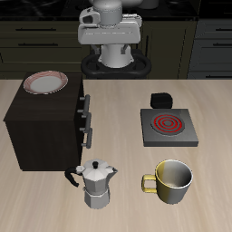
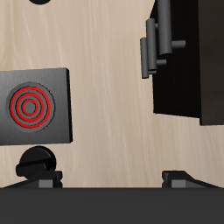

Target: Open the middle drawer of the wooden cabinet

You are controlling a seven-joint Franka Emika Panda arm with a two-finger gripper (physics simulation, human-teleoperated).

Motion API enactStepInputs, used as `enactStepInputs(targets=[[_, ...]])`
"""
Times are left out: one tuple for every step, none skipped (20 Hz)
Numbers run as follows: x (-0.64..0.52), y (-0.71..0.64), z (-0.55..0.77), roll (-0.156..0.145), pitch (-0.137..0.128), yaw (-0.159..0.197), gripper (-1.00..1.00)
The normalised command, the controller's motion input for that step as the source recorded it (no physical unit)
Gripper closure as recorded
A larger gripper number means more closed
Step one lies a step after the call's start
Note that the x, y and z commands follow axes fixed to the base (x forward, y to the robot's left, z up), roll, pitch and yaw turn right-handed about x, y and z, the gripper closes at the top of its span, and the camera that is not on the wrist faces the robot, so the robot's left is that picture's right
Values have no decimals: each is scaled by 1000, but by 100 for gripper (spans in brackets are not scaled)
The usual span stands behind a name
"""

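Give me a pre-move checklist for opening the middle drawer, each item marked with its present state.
1. All three drawers of the wooden cabinet shut: ok.
2. Middle drawer handle unobstructed: ok.
3. Gripper at the handle: not ok, it is apart from the cabinet, above the table.
4. Gripper empty: ok; how wide the jaws stand: cannot tell.
5. Moka pot and mug out of the drawer's path: cannot tell.
6. Plate on the cabinet top lying flat: ok.

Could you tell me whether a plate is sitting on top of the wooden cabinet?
Yes, a round plate rests on the wooden cabinet.
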Motion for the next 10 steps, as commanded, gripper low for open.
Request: enactStepInputs(targets=[[-52,-48,-24,-77,-2,24,-100],[39,-5,25,63,28,-57,-100],[43,38,-8,4,24,35,-100],[41,5,-14,-70,-10,59,-100],[47,-28,-13,-105,76,6,-100],[-3,51,11,0,0,0,-100],[0,0,0,0,0,0,-100],[0,0,0,0,0,0,-100],[74,286,21,92,3,13,-100],[62,-2,-19,-32,28,-30,-100]])
